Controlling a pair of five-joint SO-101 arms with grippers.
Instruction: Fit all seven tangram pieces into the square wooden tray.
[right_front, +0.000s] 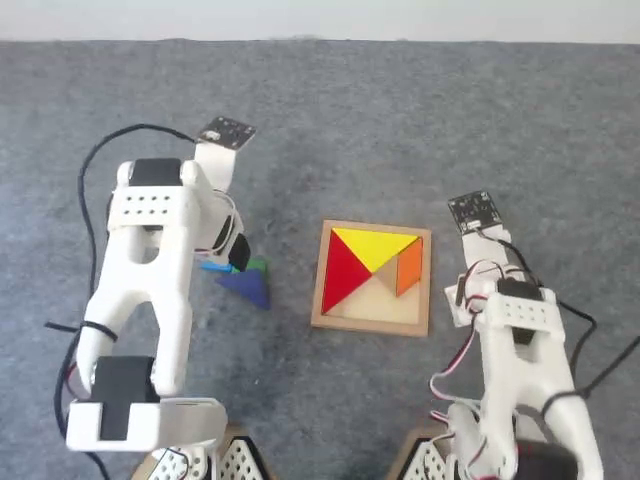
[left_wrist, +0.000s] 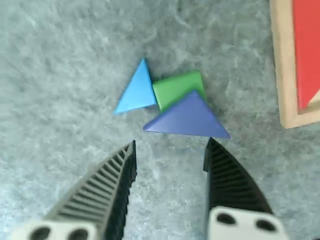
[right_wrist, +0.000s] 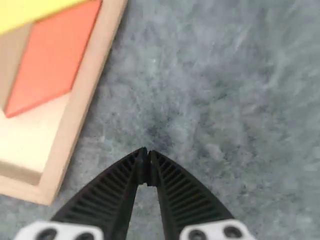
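Left gripper (left_wrist: 171, 146) part open, poised near dark blue flat triangle (left_wrist: 187, 119). Triangle overlaps green square piece (left_wrist: 175, 87), beside light blue triangle (left_wrist: 136, 91); all 3 on grey carpet (right_front: 400, 120), apart from square wooden tray (right_front: 368, 328). Pieces likely light, stiff, thin, slick; pinch across opposite edges. Right gripper (right_wrist: 145, 154) closed, empty, beside tray. No legible writing.

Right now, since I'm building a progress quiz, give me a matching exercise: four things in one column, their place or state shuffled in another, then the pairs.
1. yellow triangle
2. dark blue triangle
3. left tool
4. right tool

A. shut, beside the tray
B. open, facing the dark blue triangle
C. inside the tray
D. on the mat, touching the green piece

Pairs: 1-C, 2-D, 3-B, 4-A
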